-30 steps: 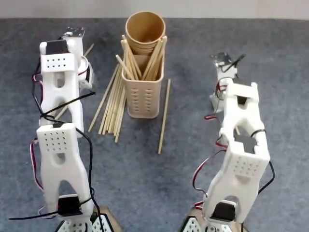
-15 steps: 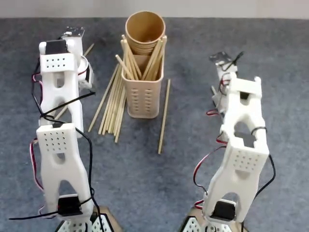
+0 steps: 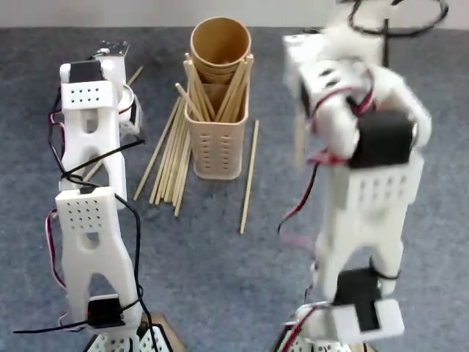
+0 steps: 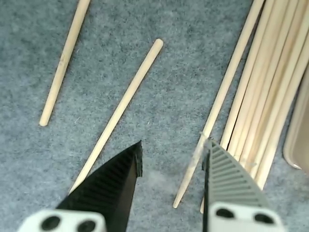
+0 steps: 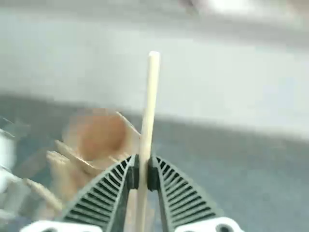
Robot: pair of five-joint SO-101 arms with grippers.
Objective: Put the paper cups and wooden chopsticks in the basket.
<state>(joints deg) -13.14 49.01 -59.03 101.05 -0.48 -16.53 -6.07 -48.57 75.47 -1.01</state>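
A perforated beige basket point(image 3: 216, 147) stands mid-table with stacked paper cups point(image 3: 220, 44) and several wooden chopsticks point(image 3: 236, 88) leaning in it. Loose chopsticks point(image 3: 168, 154) lie in a bundle left of it, and a single one point(image 3: 250, 176) lies on its right. My right gripper point(image 5: 140, 166) is raised and shut on one chopstick point(image 5: 148, 111), which juts out past the fingertips. In the high view this chopstick point(image 3: 298, 143) hangs just right of the basket. My left gripper point(image 4: 171, 145) is open low over the carpet, with a chopstick tip point(image 4: 190, 174) between its fingers.
Two separate chopsticks point(image 4: 120, 106) point(image 4: 63, 63) lie on the grey carpet near the left gripper. The raised right arm point(image 3: 366, 169) stands over the table's right side. The left arm point(image 3: 91, 147) stretches along the left side.
The right arm has risen from the table at the right and swung toward the basket with a chopstick in its gripper. The left arm has not moved.
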